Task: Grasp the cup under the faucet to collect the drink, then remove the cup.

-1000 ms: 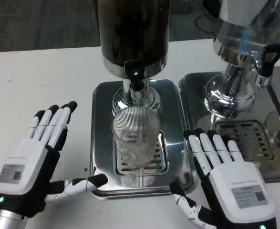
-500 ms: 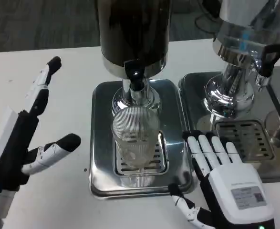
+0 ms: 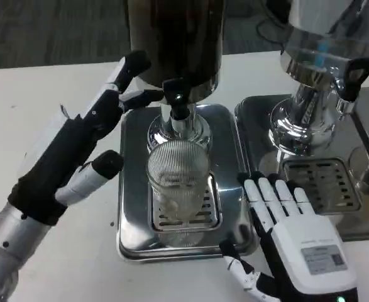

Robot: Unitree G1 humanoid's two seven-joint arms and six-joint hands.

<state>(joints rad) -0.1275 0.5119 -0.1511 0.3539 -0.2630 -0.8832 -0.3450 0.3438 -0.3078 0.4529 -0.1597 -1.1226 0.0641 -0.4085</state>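
White flat surface carries two shiny rectangular steel drip trays side by side, close but apart. Nearer-centre steel drip tray sits directly on the surface, rounded corners, slotted grate in its front half. On that tray: chrome pedestal base of a dark cylindrical drink dispenser, and a clear ribbed glass cup upright on the grate. Second steel drip tray to the right, partly cut by the frame edge, with its own slotted grate and the chrome foot of a clear-bodied silver dispenser. Dark carpeted floor shows beyond the surface's far edge.
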